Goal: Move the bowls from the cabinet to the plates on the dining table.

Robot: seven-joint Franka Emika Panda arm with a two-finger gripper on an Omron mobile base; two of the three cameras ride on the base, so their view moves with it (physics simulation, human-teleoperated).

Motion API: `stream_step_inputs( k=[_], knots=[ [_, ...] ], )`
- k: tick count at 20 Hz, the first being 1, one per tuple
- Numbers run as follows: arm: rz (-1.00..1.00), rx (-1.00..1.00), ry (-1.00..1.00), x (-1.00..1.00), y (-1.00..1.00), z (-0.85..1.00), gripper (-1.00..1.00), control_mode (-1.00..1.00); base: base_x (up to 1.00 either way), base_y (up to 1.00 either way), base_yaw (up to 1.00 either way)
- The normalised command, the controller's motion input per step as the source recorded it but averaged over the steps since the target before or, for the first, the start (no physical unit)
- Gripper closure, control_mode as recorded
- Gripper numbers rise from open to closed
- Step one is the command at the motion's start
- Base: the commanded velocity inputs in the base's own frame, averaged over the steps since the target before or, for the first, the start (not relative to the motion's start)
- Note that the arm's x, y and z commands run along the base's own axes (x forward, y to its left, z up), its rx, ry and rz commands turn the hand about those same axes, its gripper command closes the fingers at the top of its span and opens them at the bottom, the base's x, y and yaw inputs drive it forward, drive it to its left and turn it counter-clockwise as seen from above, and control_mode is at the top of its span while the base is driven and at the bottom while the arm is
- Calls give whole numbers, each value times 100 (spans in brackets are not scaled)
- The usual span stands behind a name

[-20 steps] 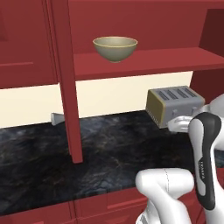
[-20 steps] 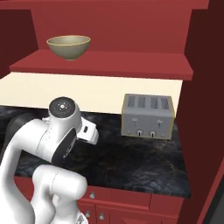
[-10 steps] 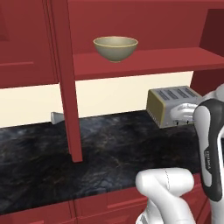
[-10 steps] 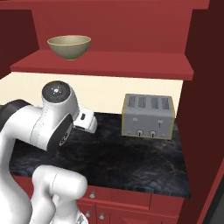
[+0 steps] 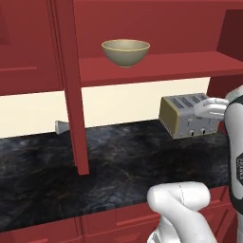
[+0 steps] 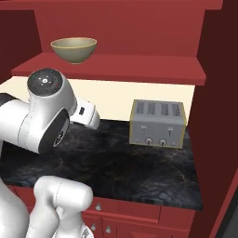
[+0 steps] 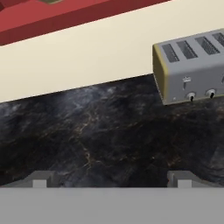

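On cabinet [image 6: 116, 65] shelf above toaster [image 6: 158, 123]: 1 olive-tan bowl [image 6: 73, 49], upright. Toaster on black worktop [image 6: 116, 167] below shelf. Fingers [image 7: 40, 180] spread, empty, over worktop beside toaster.

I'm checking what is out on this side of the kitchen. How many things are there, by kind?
Bowls: 1, olive-tan bowl on the cabinet shelf
Toasters: 1, grey toaster on the counter
Total: 2
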Motion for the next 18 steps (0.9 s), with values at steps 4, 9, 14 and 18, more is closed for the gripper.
stream_step_inputs(
  k=[4,9,14,18],
  knots=[
    [0,0,-10,-18,0,60,-100,-100,0,0,0],
    [0,0,-9,-15,0,67,-100,-100,0,0,0],
    [0,0,-8,-4,0,60,-100,-100,0,0,0],
    [0,0,-7,5,2,36,-100,-100,0,0,0]
  ],
)
